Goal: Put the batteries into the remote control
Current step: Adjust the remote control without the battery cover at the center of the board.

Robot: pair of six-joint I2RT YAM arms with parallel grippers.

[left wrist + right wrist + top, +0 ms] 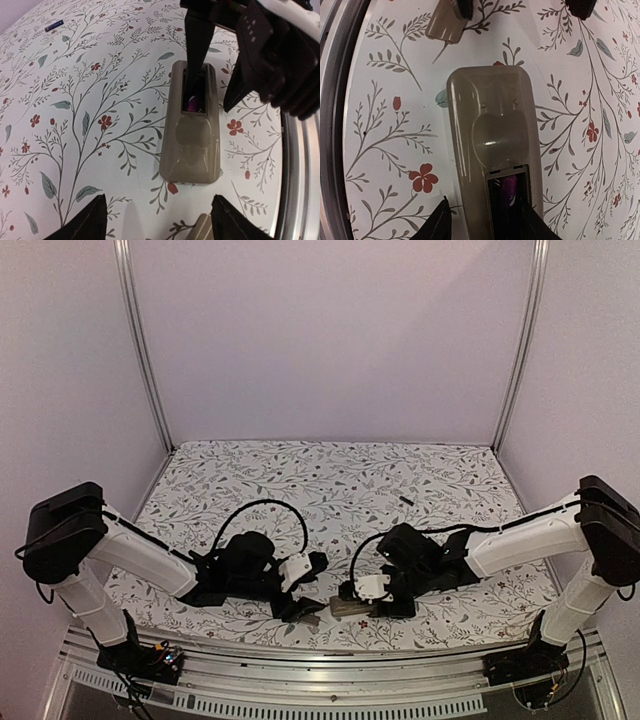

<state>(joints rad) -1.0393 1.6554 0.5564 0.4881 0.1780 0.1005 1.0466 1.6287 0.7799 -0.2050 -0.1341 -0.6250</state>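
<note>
A: Remote control, position?
B: The remote control [192, 145] lies back-up on the bench [330, 480], close to the edge where the arms are bolted and between the two hands. The back is tan-grey. The battery recess [506, 197] is uncovered, at the end towards the right arm.

A: Right hand?
B: The right hand [485, 222] is about half spread. One finger [197, 40] dips into the recess. The other [245, 80] sits just outside the remote's long edge, and the right wrist view shows a sliver of floral cloth between them. It grips nothing I can make out.

A: Recess contents?
B: A purple-glinting object [509, 192]. I cannot tell whether it is a battery.

A: Left hand?
B: The left hand [160, 222] is spread wide and holds nothing, low over the bench at the remote's closed end. The cover piece [444, 22] lies flat just beside that end, with one left finger above its tip. I cannot tell whether they touch.

A: Loose cells?
B: One battery [406, 500] lies alone on the bench, well apart from the remote, farther back and to the right.
</note>
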